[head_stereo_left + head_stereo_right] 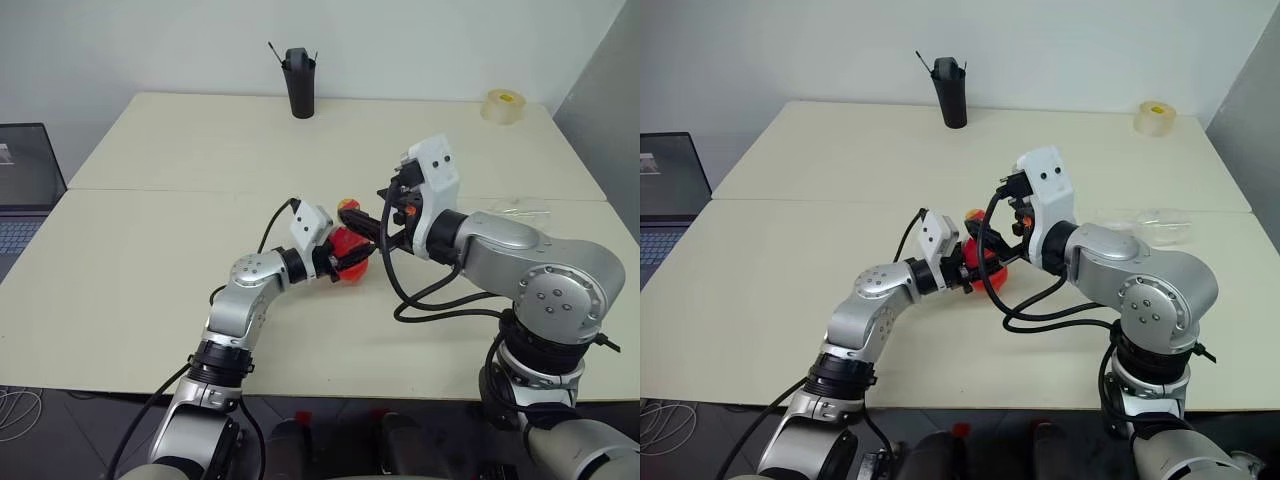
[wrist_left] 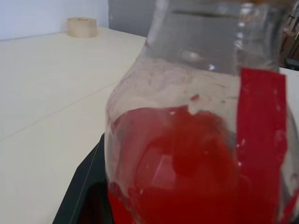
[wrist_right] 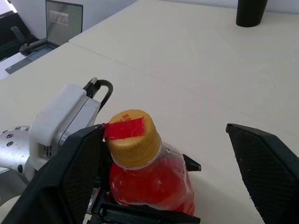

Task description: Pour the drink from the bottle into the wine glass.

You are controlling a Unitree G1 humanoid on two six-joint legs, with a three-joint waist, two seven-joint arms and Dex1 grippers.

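Right up close, the left hand [image 1: 345, 262] is clamped on the bottle [image 1: 349, 250], its black fingers pressed against the lower body and holding it just above the desk [image 1: 150, 260], near the middle of the front half. From the left wrist view the bottle's bulgy clear wall looms large, and the drink [image 2: 187, 172] sits red in the lower part, with smears on the plastic above the liquid line and a strip of red tape [image 2: 261, 140] running down the side.

Over the top comes the right hand [image 3: 163, 172], and its two black fingers stand spread wide, one on each side of the bottle's neck. The finger on the near side of the cap looks to be right against it or just shy of it; from this angle I can't call contact. The other finger is well apart from the bottle. On top sits the yellow cap [image 3: 134, 140], in place, with a patch of red tape across it.

Now the wine glass [image 1: 1145, 225]: it seems to be that faint clear shape on the desk beyond the right arm, possibly lying down, but it's hard to make out.

At the far edge of the desk stands a black pen holder [image 1: 300, 85], upright, with a roll of tape [image 1: 503, 105] toward the far right corner. Off the left side of the desk, a laptop [image 1: 25, 185] with its screen up.
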